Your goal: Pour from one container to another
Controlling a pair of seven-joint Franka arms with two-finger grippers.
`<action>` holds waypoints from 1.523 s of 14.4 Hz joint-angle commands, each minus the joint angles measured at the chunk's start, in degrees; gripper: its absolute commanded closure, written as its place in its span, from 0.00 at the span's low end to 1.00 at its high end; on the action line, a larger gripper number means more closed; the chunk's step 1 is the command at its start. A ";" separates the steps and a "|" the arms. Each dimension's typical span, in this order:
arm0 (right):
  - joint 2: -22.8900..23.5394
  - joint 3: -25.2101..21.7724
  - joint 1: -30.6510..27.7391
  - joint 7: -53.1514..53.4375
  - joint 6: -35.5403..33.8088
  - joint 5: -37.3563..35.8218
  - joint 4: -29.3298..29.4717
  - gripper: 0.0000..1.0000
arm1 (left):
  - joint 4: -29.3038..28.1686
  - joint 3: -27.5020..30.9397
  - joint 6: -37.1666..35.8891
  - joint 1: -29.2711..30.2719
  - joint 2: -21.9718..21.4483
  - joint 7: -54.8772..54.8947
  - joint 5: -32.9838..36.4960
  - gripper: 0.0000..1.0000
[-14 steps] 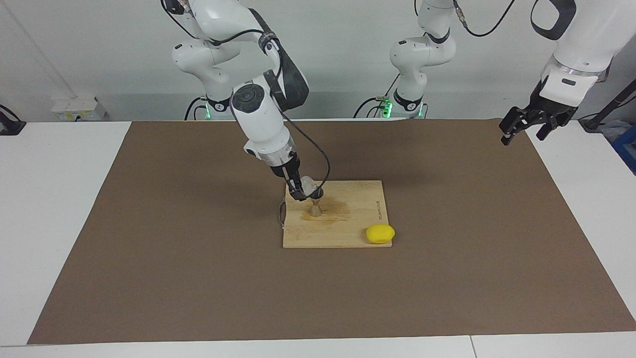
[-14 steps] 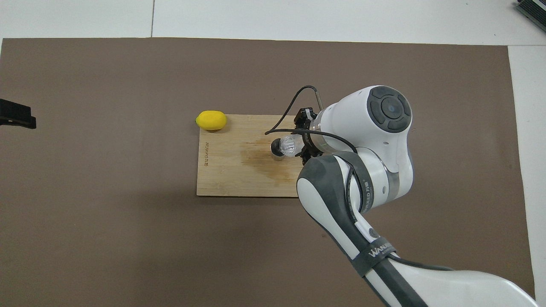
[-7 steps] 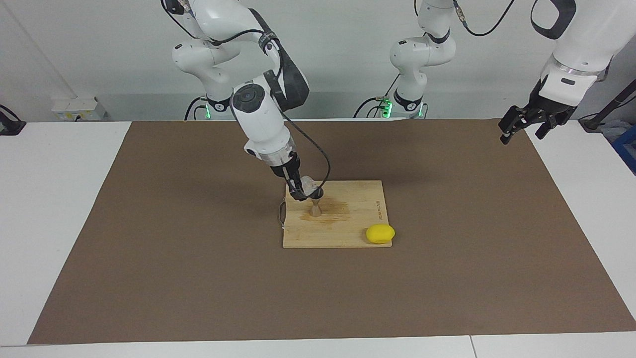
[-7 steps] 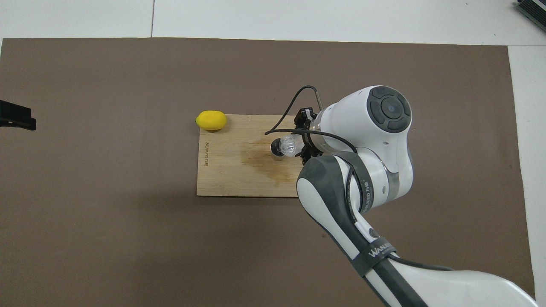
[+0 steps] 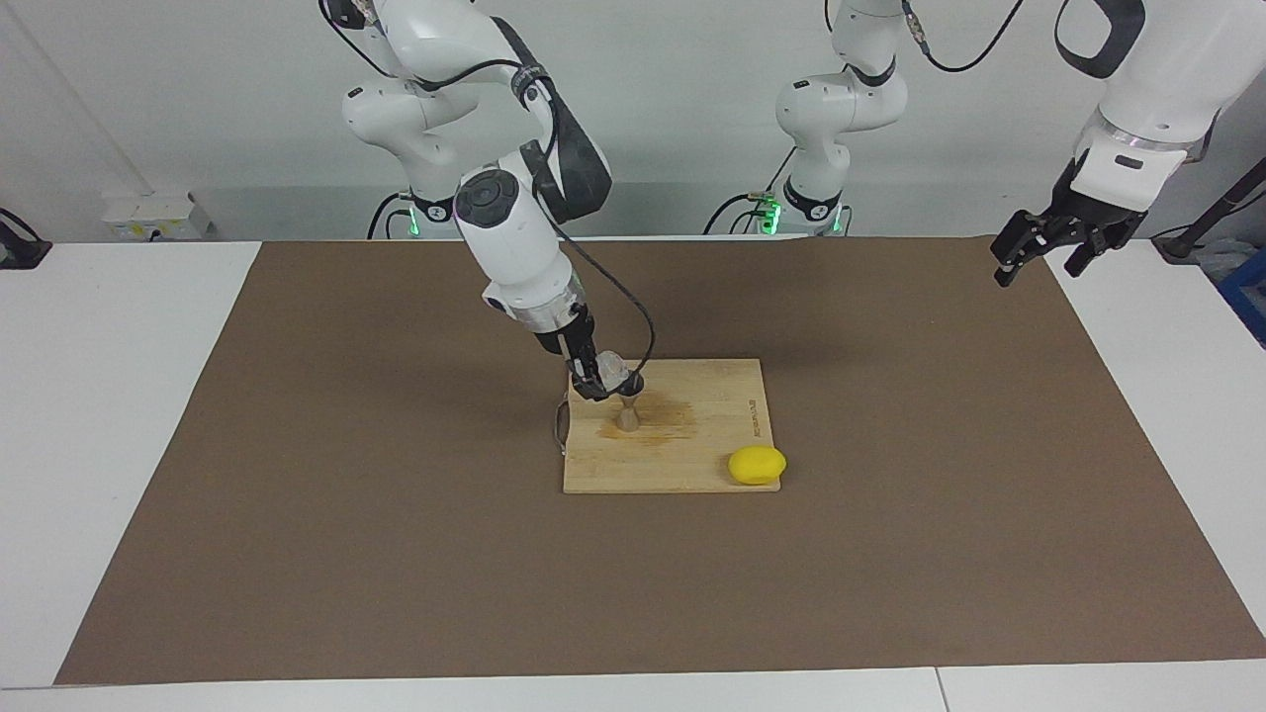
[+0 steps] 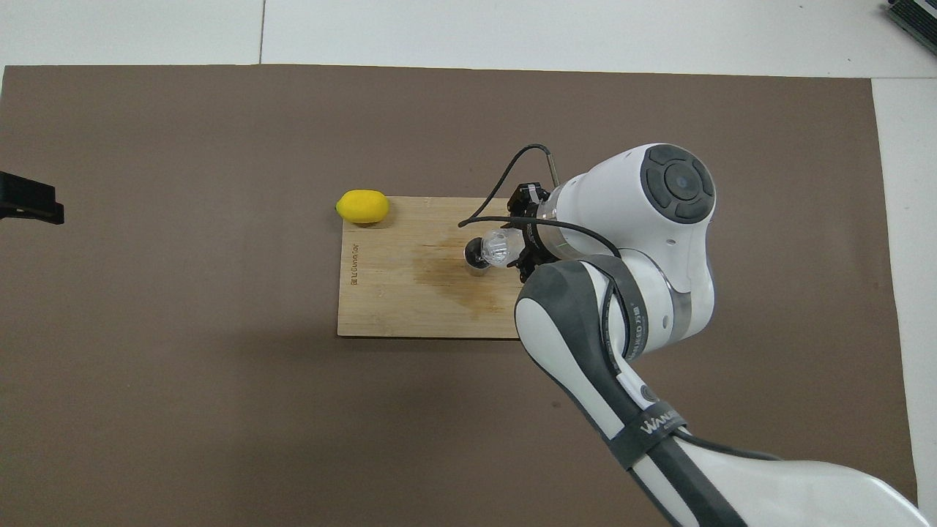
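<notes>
The small clear glass cup [image 5: 615, 373] [image 6: 498, 247] is tipped on its side, mouth over the steel jigger [image 5: 627, 411] [image 6: 475, 260]. My right gripper [image 5: 599, 382] [image 6: 518, 245] is shut on the cup, just above the jigger's rim. The hourglass-shaped jigger stands upright on the wooden cutting board [image 5: 692, 445] [image 6: 388, 300], on a darker wet-looking stain. My left gripper [image 5: 1039, 265] [image 6: 29, 205] waits open and empty, raised over the mat's edge at the left arm's end of the table.
A yellow lemon [image 5: 757, 464] [image 6: 362, 206] lies at the board's corner farthest from the robots, toward the left arm's end. A brown mat [image 5: 346, 514] covers the table. The right arm's bulk hides the board's end in the overhead view.
The right arm's wrist has leaned slightly away from the jigger, while the cup stays tipped over it. The left gripper has barely moved.
</notes>
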 commanded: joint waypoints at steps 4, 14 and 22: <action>-0.26 0.19 -1.97 0.61 0.17 5.00 0.86 1.00 | 0.52 0.22 -1.25 -0.61 -0.33 -0.89 0.83 0.00; -0.70 0.45 -8.21 -8.79 -1.49 22.66 -0.02 1.00 | 0.61 0.14 -1.16 -0.96 -0.33 -0.98 0.74 0.00; -1.31 0.63 -17.69 -16.87 -4.30 34.96 -2.21 1.00 | 0.52 0.14 -1.95 -0.96 -0.42 -1.42 0.04 0.00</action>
